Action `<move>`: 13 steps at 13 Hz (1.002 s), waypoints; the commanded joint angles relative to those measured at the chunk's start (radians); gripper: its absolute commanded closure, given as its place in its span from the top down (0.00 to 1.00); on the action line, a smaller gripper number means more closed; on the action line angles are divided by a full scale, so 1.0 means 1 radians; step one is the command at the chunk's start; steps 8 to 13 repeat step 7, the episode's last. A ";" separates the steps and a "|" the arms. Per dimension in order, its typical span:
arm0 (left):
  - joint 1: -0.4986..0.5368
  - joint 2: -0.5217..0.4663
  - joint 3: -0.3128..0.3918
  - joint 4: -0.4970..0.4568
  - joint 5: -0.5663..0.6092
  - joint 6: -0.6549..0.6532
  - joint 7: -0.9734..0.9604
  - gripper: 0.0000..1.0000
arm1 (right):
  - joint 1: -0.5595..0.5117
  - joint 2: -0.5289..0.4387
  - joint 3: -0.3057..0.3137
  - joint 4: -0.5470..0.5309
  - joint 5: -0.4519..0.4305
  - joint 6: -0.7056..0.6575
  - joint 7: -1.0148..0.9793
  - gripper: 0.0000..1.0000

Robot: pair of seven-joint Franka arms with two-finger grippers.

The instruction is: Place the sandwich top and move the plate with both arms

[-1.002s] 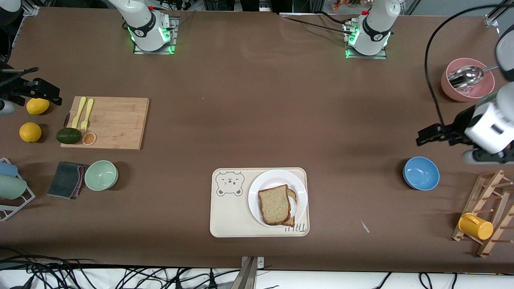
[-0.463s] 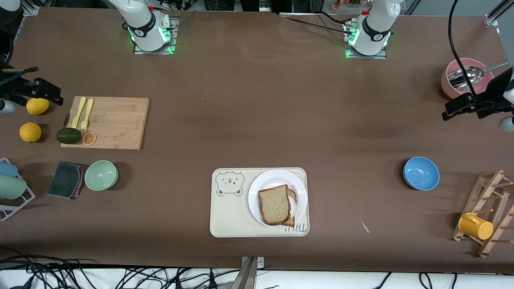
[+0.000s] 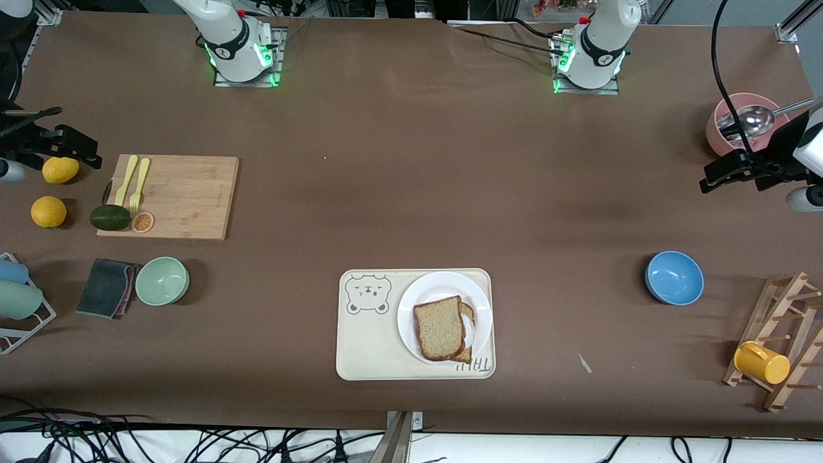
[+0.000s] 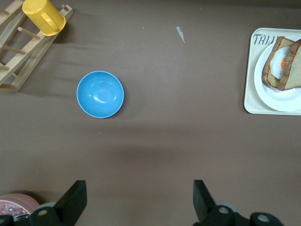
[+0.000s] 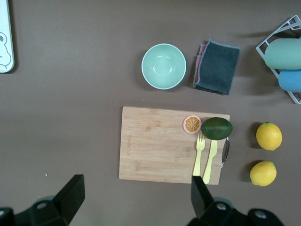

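The sandwich top [image 3: 439,328], a speckled brown slice, lies on the egg toast on the white plate [image 3: 443,278]. The plate sits on the cream bear tray [image 3: 366,347] near the table's front edge. The left wrist view shows the plate [image 4: 275,96], the sandwich top [image 4: 295,70] and the egg under it. My left gripper [image 3: 739,172] [image 4: 138,200] is open and empty, up in the air over bare table by the pink bowl [image 3: 720,132]. My right gripper [image 3: 51,135] [image 5: 136,195] is open and empty, over the table's end by the lemons; that arm waits.
A blue bowl [image 3: 674,277], a wooden rack [image 3: 787,302] and a yellow mug [image 3: 761,362] stand at the left arm's end. A cutting board [image 3: 186,196] with a fork, a knife, avocado [image 3: 109,217], a green bowl [image 3: 162,280], a cloth [image 3: 106,287] and lemons [image 3: 49,211] are at the right arm's end.
My left gripper has moved away from the blue bowl toward the pink bowl, then drifted slightly. The right arm, plate and sandwich have not moved.
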 commanded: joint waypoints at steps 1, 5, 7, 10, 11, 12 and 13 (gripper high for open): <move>-0.004 -0.012 -0.004 -0.002 0.032 0.008 0.001 1.00 | -0.010 -0.021 0.006 -0.015 0.030 0.000 -0.019 1.00; 0.005 -0.013 -0.002 -0.003 0.032 0.000 -0.001 1.00 | -0.010 -0.021 0.006 -0.015 0.030 0.000 -0.017 1.00; 0.005 -0.019 -0.002 -0.012 0.035 0.000 0.002 1.00 | -0.010 -0.021 0.006 -0.015 0.030 0.001 -0.019 1.00; 0.005 -0.019 -0.002 -0.012 0.035 0.000 0.002 1.00 | -0.010 -0.021 0.006 -0.015 0.030 0.001 -0.019 1.00; 0.005 -0.019 -0.002 -0.012 0.035 0.000 0.002 1.00 | -0.010 -0.021 0.006 -0.015 0.030 0.001 -0.019 1.00; 0.005 -0.019 -0.002 -0.012 0.035 0.000 0.002 1.00 | -0.010 -0.021 0.006 -0.015 0.030 0.001 -0.019 1.00; 0.005 -0.019 -0.002 -0.012 0.035 0.000 0.002 1.00 | -0.010 -0.021 0.006 -0.015 0.030 0.001 -0.019 1.00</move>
